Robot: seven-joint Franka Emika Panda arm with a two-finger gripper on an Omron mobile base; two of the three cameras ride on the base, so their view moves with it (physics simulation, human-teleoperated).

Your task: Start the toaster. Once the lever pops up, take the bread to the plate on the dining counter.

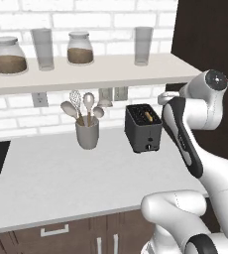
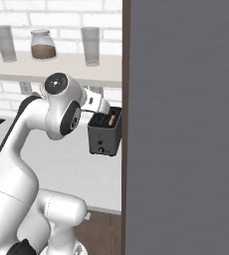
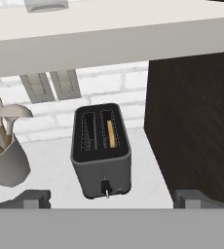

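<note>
White arm links fill the lower right of the left base view; beyond them the toaster stands on the white worktop, right of a utensil crock. The bread sits in one slot.

Right base view: the toaster stands just beside a dark panel edge.

Hand view: the gripper hangs above the toaster's front, fingertips spread wide and empty. The bread stands in the right slot.
</note>
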